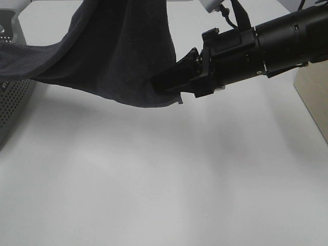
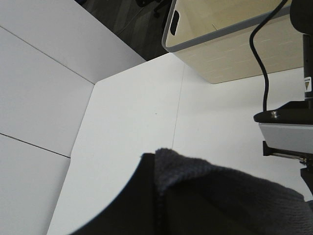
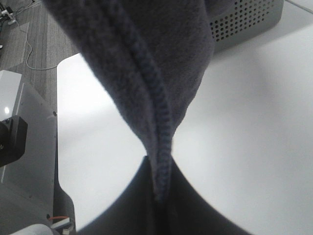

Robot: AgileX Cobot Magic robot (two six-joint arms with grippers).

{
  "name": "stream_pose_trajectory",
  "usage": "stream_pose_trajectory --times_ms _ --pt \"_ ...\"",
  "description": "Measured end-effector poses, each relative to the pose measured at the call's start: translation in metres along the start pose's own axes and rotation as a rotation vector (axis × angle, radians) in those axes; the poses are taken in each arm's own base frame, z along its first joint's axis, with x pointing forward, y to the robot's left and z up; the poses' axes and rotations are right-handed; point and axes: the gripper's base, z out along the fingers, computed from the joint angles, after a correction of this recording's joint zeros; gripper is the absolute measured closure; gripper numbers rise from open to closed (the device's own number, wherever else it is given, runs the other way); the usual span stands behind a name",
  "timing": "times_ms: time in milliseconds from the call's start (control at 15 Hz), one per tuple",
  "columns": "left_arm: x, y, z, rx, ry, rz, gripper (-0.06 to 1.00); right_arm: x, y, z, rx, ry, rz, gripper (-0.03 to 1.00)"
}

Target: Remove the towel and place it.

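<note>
towel (image 1: 118,56): dark terry cloth, nubby matt pile, corded stitched hem | my right gripper (image 1: 163,84): black, matt, hard casing, I can't tell plastic from metal | table (image 1: 154,179): white, smooth, dull sheen | basket (image 1: 13,105): grey, perforated, matt | bin (image 2: 234,58): pale wood-grain wall, grey rim

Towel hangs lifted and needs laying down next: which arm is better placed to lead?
Right. Its fingers pinch the towel hem low over the table; the left fingers hold the towel higher up.
</note>
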Motion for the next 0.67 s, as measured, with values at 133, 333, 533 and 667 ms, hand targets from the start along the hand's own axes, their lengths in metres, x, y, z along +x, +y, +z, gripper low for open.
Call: stream_pose_trajectory --times_ms 133,333,533,667 --pt "0.001 0.0 0.0 -0.002 0.007 0.006 0.94 0.001 -0.004 -0.001 0.05 0.017 0.123 0.96" --pt "0.008 0.002 0.006 -0.011 0.053 0.036 0.94 -0.013 -0.008 -0.012 0.157 0.103 0.272 0.96" --pt "0.015 0.007 0.017 -0.053 0.085 0.073 0.94 -0.055 -0.007 -0.046 0.33 0.231 0.342 0.96" --pt "0.015 0.013 0.022 -0.124 0.061 0.086 0.94 -0.08 -0.005 -0.07 0.454 0.308 0.354 0.96"
